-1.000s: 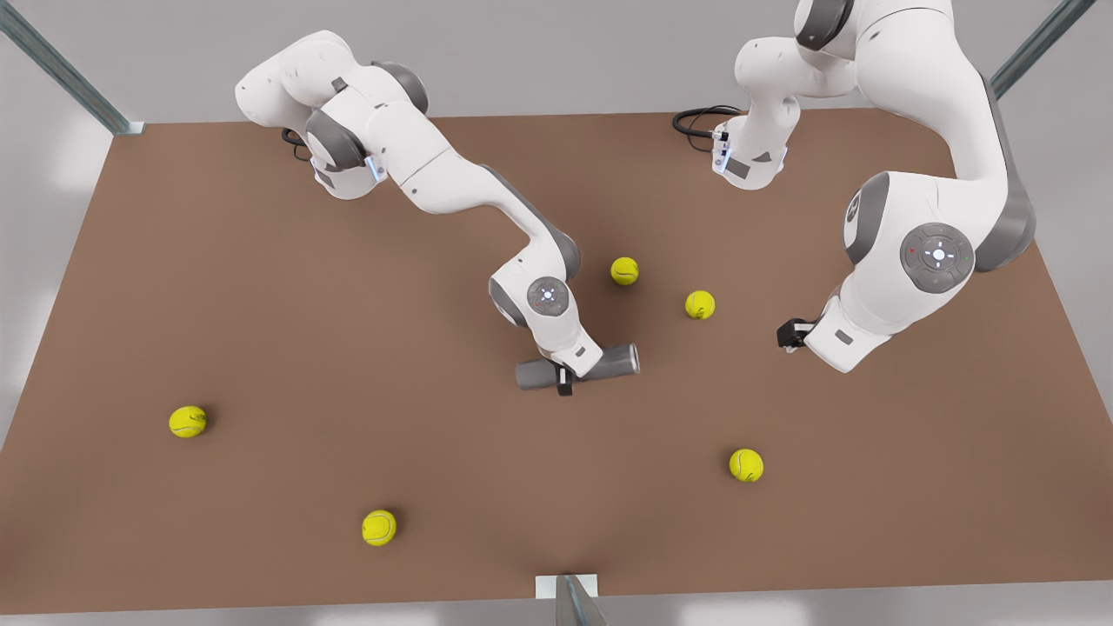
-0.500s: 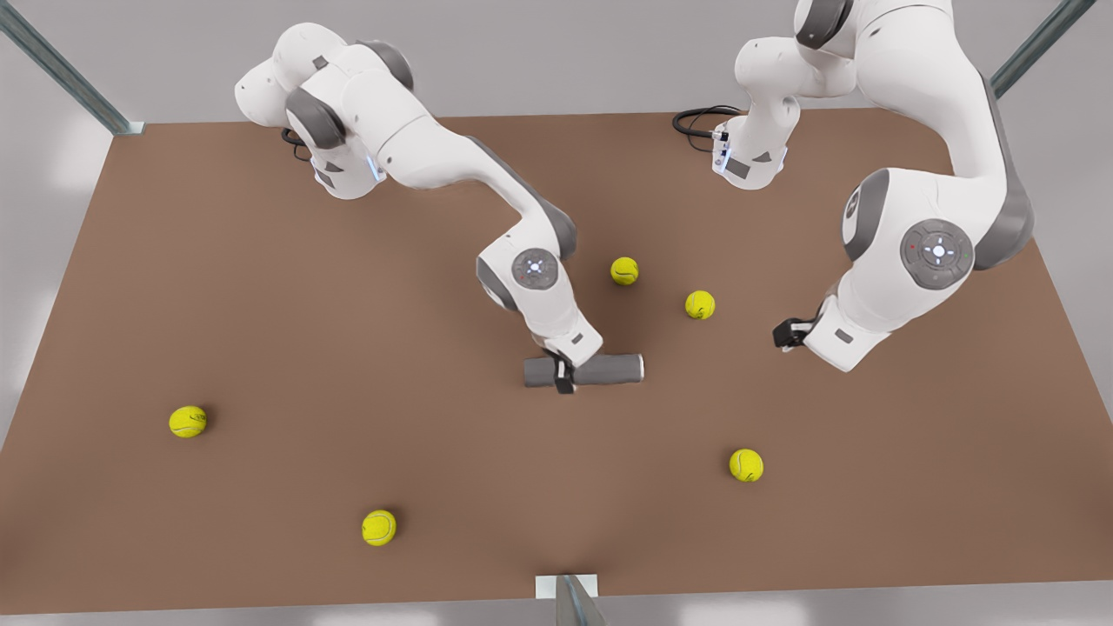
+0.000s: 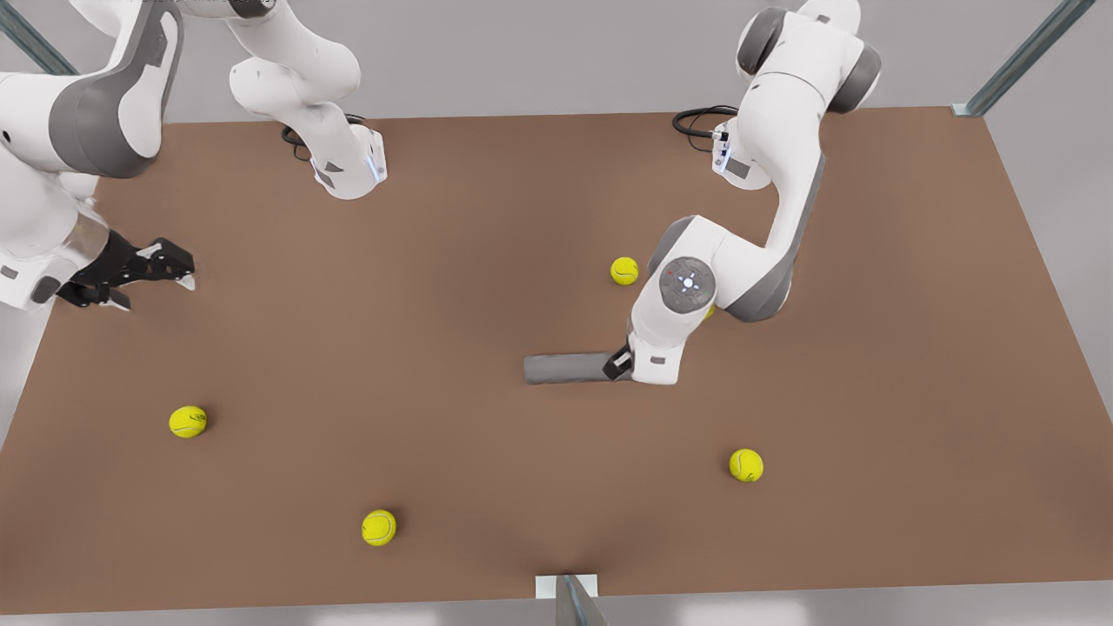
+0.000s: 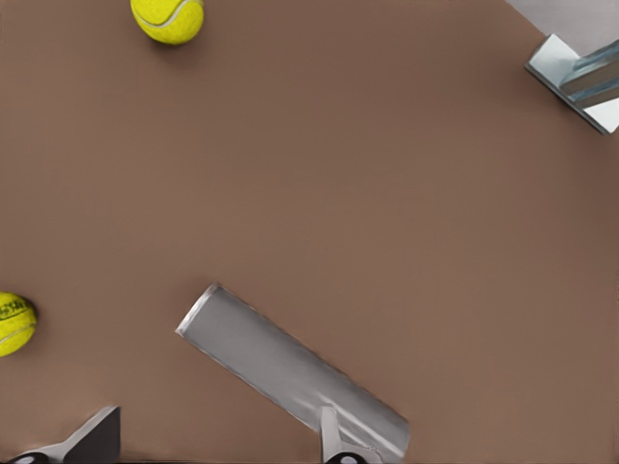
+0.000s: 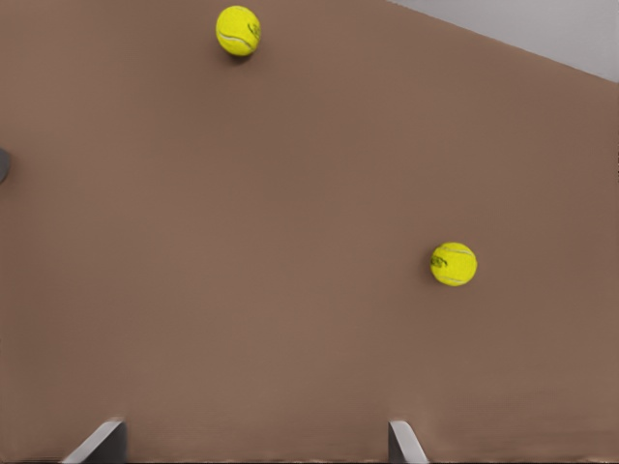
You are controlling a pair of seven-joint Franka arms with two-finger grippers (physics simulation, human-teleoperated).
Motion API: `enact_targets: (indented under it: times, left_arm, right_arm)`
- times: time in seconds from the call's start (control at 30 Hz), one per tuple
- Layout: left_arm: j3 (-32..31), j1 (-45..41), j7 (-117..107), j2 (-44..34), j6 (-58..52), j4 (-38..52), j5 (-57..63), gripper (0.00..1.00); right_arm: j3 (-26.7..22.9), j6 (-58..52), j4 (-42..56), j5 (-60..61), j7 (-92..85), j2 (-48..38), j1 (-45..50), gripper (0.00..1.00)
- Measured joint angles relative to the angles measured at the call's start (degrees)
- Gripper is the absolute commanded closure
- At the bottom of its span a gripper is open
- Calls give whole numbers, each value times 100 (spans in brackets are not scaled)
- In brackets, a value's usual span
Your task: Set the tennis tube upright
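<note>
The tennis tube [image 3: 565,369] is a grey cylinder lying flat on the brown table near the middle. In the left wrist view the tennis tube [image 4: 280,367] runs slantwise, its silvery rim away from the camera. My left gripper [image 3: 619,365] is well above the tube's end on the front view's right. It is open [image 4: 215,437]; one fingertip [image 4: 332,437] overlaps that end of the tube and the other stands off to the side over bare table. My right gripper [image 3: 143,271] hangs open above the table's edge at the front view's far left, far from the tube [image 5: 253,440].
Yellow tennis balls lie scattered: two [image 3: 623,270] behind the tube, one [image 3: 746,465] at the front right, two [image 3: 188,422] [image 3: 378,527] at the front left. A metal post [image 3: 569,596] stands at the front edge. Both arm bases stand at the back.
My right gripper let go of the tube and swung away to the front view's far left. My left arm swung in high above the tube's right end. The tube stays lying where it was.
</note>
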Motion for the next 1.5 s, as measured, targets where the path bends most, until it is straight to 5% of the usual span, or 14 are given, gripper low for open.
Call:
enact_targets:
  times: [0.53, 1.5]
  left_arm:
    - [68, -1012, -4595, 790, 1847, -819, 516, 0]
    - [111, -1093, -6990, 1600, 1933, -806, 1184, 0]
  right_arm:
    - [44, -879, 117, -84, 1706, 545, 108, 0]
    - [44, -925, 134, -40, 2602, 863, 170, 0]
